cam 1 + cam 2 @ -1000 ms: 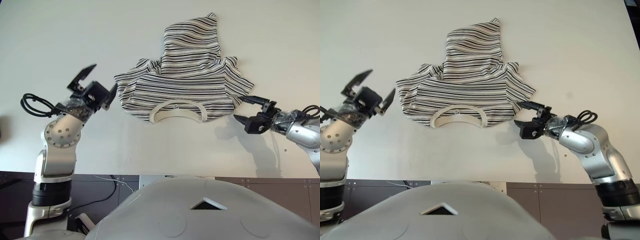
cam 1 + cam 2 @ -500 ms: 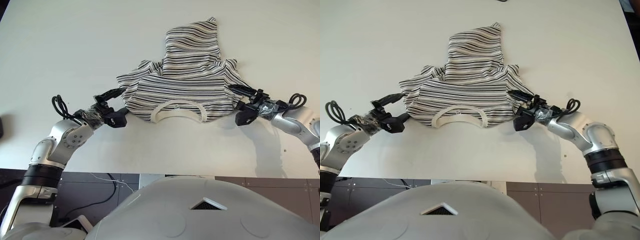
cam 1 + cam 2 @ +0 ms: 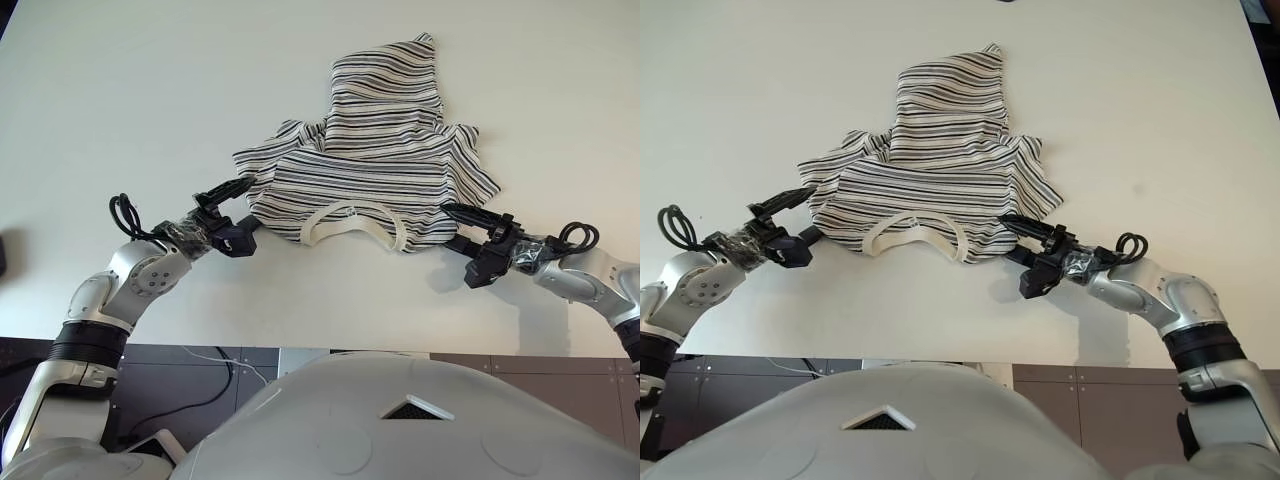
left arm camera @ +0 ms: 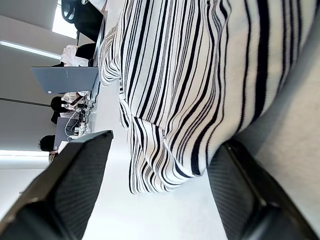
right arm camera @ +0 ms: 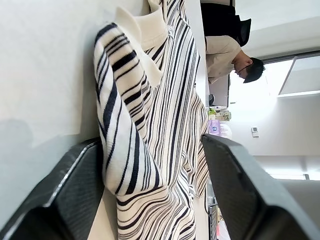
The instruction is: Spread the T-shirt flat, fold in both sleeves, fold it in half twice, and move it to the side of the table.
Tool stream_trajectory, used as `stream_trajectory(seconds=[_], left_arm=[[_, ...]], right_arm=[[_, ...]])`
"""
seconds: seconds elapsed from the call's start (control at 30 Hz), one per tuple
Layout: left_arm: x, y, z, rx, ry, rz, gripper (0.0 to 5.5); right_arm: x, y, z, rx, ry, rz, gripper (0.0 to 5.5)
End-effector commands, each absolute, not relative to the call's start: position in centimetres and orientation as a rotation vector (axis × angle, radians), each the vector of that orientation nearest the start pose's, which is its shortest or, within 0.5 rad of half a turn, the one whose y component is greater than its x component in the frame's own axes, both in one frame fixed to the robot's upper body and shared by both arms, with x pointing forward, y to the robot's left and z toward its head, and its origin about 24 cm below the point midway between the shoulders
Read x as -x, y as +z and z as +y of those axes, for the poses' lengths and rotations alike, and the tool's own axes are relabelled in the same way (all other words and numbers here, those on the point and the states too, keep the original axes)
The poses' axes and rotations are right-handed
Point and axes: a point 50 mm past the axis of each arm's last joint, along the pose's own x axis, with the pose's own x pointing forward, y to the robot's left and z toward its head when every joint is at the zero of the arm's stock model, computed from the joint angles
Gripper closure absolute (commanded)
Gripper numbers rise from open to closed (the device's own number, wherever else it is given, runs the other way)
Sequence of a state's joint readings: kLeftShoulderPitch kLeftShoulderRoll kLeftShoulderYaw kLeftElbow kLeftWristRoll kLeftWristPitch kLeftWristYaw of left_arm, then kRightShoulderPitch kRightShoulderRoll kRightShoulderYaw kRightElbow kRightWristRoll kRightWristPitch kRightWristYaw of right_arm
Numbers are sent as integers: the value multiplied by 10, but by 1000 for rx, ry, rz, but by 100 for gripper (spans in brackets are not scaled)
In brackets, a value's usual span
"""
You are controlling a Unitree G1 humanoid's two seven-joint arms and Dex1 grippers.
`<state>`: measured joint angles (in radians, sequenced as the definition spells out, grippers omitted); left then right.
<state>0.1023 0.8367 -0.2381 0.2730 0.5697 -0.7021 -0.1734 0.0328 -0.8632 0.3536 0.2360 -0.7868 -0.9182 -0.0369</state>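
A black-and-white striped T-shirt [image 3: 385,150] lies crumpled on the white table [image 3: 140,90], its cream collar [image 3: 350,220] toward me. My left gripper [image 3: 243,208] is open at the shirt's left edge, one finger above the cloth and one at table level. In the left wrist view the striped fabric [image 4: 175,75] bulges between its wide-apart fingers [image 4: 75,190]. My right gripper [image 3: 455,235] is open at the shirt's near right corner. The right wrist view has a fold of the shirt [image 5: 120,150] between its fingers [image 5: 240,185].
The table's front edge [image 3: 300,350] runs just below both arms, with dark floor and cables [image 3: 215,380] beyond it. Bare tabletop extends to the left, to the right and behind the shirt.
The left arm dropped from the side to the shirt's edge. In the last half second the right gripper slid nearer me and inward along the near right corner. The left gripper barely shifted.
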Motion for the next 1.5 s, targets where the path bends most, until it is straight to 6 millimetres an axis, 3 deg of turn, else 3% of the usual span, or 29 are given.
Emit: stream_trajectory(seconds=[0.03, 0.13, 0.47, 0.73, 0.87, 0.93, 1.0, 1.07, 1.17, 1.27, 1.37, 1.5], left_arm=[[-164, -16, 242, -1249, -1024, 106, 288], [-162, -17, 244, -1254, -1018, 104, 347], [-162, -18, 244, -1261, -1026, 107, 457], [-172, -8, 239, -1216, -891, 44, 539], [-177, 1, 230, -1157, -819, -6, 539], [-193, 18, 222, -1093, -715, -68, 539], [-224, 50, 213, -978, -552, -153, 539], [-253, 81, 208, -864, -439, -215, 539], [-302, 135, 209, -667, -275, -293, 539], [-345, 178, 206, -561, -187, -348, 539], [-381, 216, 194, -573, -140, -409, 539], [-409, 273, 183, -619, -37, -485, 539]], right_arm=[[-180, 17, -211, 1304, 993, -327, 225], [-176, 15, -218, 1324, 938, -283, 225], [-174, 15, -208, 1311, 933, -292, 390], [-172, 24, -212, 1291, 831, -316, 535], [-179, 34, -207, 1268, 739, -375, 535], [-193, 44, -200, 1251, 676, -419, 535], [-220, 64, -190, 1197, 553, -454, 535], [-252, 89, -176, 1113, 458, -494, 535], [-316, 134, -162, 883, 290, -479, 535], [-365, 176, -150, 730, 173, -492, 535], [-394, 221, -138, 661, 68, -554, 535], [-412, 281, -133, 626, -133, -654, 535]])
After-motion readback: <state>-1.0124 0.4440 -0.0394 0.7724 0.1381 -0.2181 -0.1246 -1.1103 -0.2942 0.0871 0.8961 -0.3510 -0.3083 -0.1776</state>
